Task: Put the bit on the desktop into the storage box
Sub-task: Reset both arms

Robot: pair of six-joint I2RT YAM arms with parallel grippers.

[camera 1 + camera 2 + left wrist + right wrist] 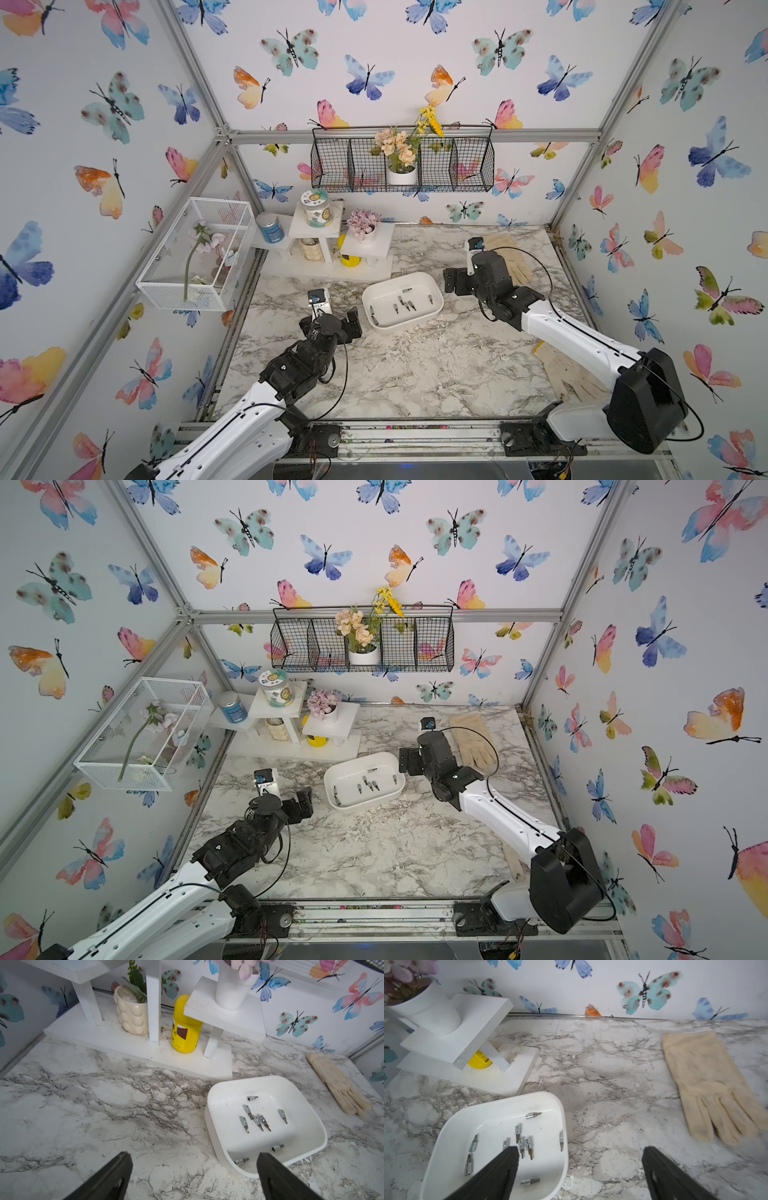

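Bits [258,1121] in storage box [268,1079]; left gripper [193,1155], right gripper [581,1149] spread, empty; bottle [186,1028] label illegible.

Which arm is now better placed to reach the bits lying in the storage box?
Right, narrowly. The right gripper hangs open at the storage box rim, partly over the bits in its wrist view. The left gripper, also open, is beside a corner.

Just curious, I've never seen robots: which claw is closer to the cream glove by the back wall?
Right. The right gripper hovers open at the end of the storage box nearest the cream glove; the left gripper sits open past the box's opposite end, farther away.
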